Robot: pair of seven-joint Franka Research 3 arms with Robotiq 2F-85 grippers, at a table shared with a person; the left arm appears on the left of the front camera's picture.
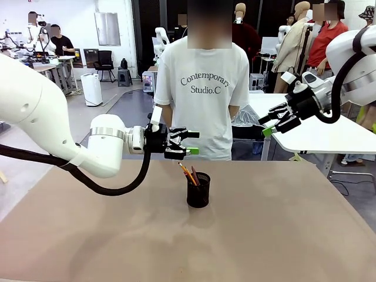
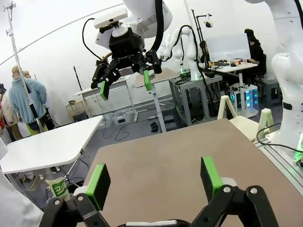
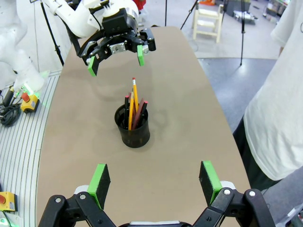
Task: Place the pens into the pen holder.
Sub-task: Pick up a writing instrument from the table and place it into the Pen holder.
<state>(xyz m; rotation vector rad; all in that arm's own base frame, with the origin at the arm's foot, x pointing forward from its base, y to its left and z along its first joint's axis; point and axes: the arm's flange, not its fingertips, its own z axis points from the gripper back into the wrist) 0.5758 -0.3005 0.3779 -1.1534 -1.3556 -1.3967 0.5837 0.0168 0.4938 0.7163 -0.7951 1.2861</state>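
Note:
The black mesh pen holder (image 1: pixel 198 190) stands upright near the middle of the brown table, also seen from above in the right wrist view (image 3: pixel 133 126). Several pens (image 1: pixel 189 174) stand inside it, orange-yellow and dark reddish-brown (image 3: pixel 134 109), their tops poking over the rim. My left gripper (image 1: pixel 192 143) hovers open and empty above the table, up and left of the holder; its own view shows its green pads (image 2: pixel 98 184) spread wide. My right gripper (image 1: pixel 266 124) hangs open and empty high at the right, and its green pads (image 3: pixel 209 175) frame the holder from above.
A person in a white T-shirt (image 1: pixel 202 88) stands at the table's far edge, hands behind the back. A white table (image 1: pixel 317 132) stands behind at the right. The brown tabletop (image 1: pixel 282 229) is bare around the holder.

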